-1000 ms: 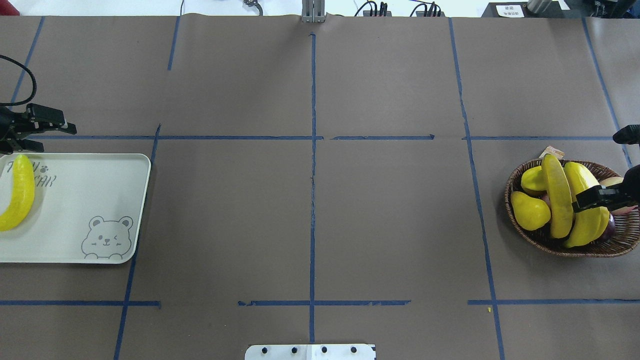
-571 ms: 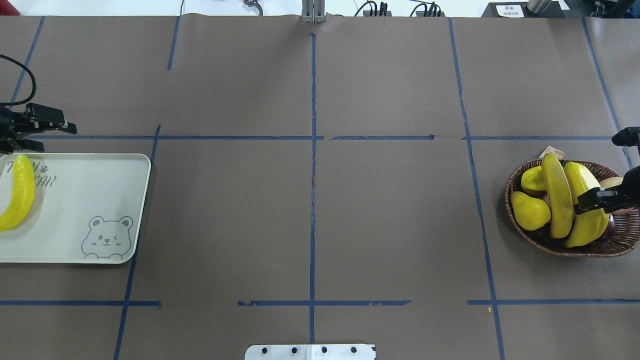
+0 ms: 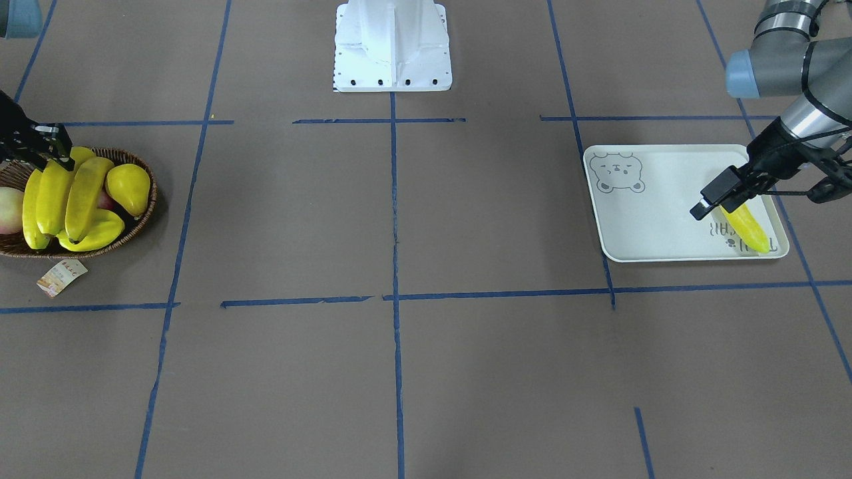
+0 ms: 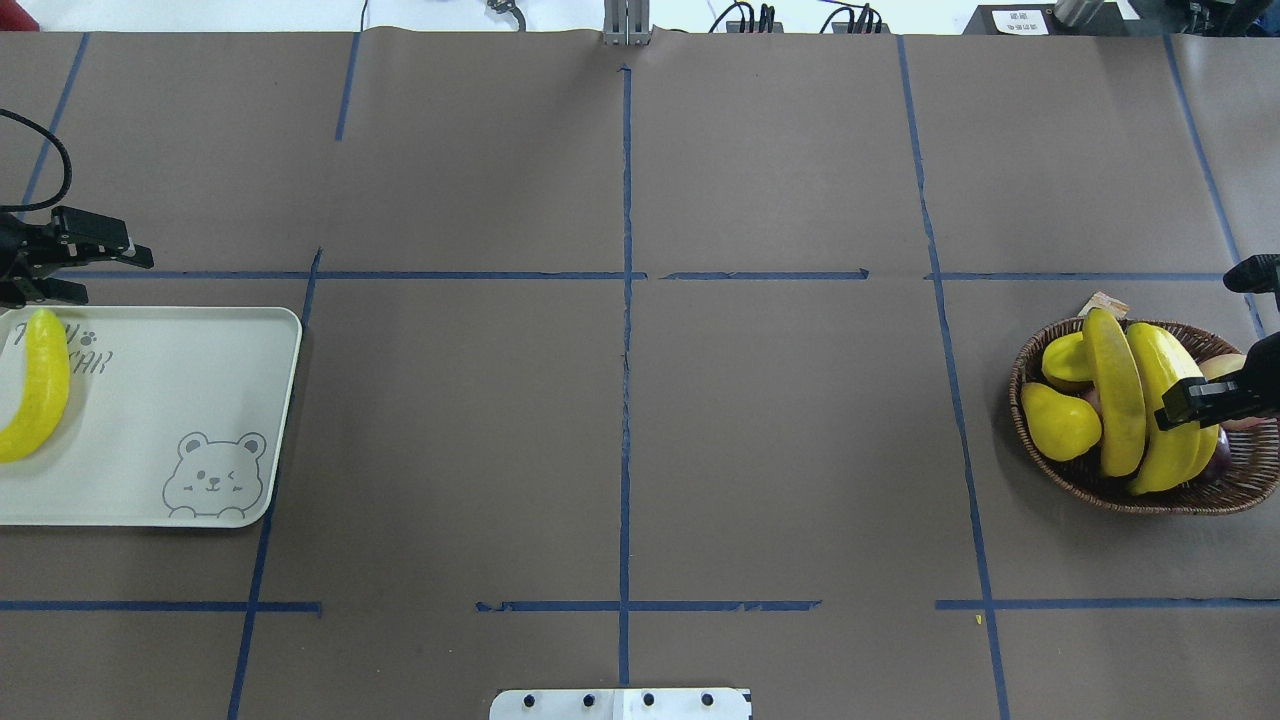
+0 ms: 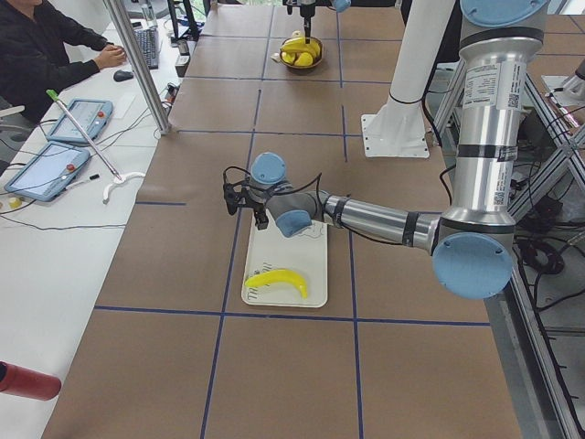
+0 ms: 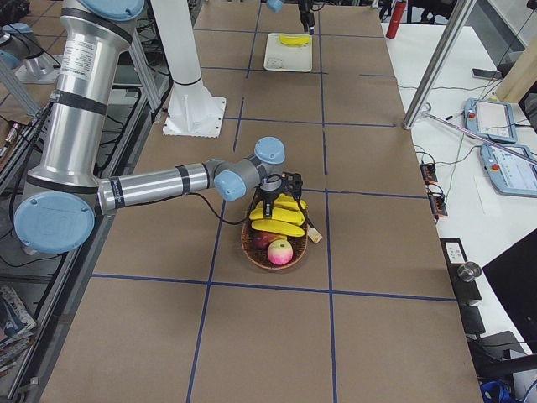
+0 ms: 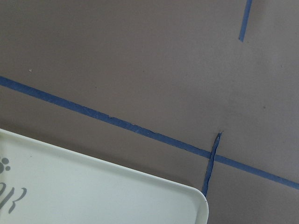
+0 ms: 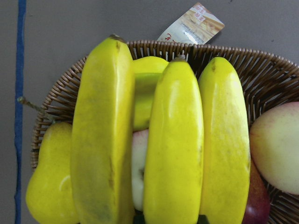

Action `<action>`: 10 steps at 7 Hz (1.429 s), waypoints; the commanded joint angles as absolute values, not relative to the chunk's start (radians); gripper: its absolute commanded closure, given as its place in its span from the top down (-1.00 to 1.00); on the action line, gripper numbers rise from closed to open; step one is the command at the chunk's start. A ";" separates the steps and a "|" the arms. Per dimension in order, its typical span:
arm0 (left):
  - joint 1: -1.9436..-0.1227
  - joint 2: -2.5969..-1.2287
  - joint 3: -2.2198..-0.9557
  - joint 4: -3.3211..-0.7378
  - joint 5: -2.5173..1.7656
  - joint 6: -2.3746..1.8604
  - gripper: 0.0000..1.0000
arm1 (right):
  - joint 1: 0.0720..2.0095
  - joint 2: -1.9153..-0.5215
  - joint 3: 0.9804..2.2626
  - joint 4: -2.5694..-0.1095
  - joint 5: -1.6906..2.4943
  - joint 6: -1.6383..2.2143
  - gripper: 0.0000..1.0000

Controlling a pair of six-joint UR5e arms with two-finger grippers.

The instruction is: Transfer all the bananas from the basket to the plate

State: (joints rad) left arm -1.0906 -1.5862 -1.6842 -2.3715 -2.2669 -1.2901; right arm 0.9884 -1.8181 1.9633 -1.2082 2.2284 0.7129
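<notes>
Three bananas (image 8: 173, 140) lie side by side on top of other fruit in the brown wicker basket (image 4: 1060, 470) at the table's right end. My right gripper (image 4: 1180, 403) hovers just above them, closing on one; its fingers stay outside the right wrist view. A fourth banana (image 4: 40, 380) lies on the off-white plate (image 4: 180, 380) at the left end. Beyond the plate's far left corner my left gripper (image 4: 115, 280) is open, holds nothing and is clear of that banana (image 3: 749, 229).
The basket also holds a yellow pear (image 4: 1058, 420), a pale apple (image 8: 278, 149) and a dark red fruit. Its paper tag (image 4: 1103, 303) lies on the table at the far rim. The robot base (image 3: 393, 46) stands mid-table. A person (image 5: 46, 46) sits at a side desk.
My right gripper has shifted slightly to the right over the bananas in the basket. The left gripper has barely moved. No fruit has changed place.
</notes>
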 commanded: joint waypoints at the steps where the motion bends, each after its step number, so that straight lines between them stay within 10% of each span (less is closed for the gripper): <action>1: -1.091 -1.586 -1.684 -2.372 -2.266 -1.290 0.99 | 0.992 -1.819 1.977 -1.209 2.244 0.709 -0.96; 7: -1.091 -1.588 -1.684 -2.370 -2.267 -1.292 0.99 | 1.214 -1.852 2.031 -1.253 2.344 0.618 -1.00; 10: -1.091 -1.601 -1.686 -2.370 -2.276 -1.292 0.98 | 1.236 -1.638 2.031 -1.293 2.535 0.629 -1.00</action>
State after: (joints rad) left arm -1.0907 -1.5957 -1.6853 -2.3700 -2.2737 -1.2916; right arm 1.2324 -1.7373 2.0310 -1.2668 2.4741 0.6218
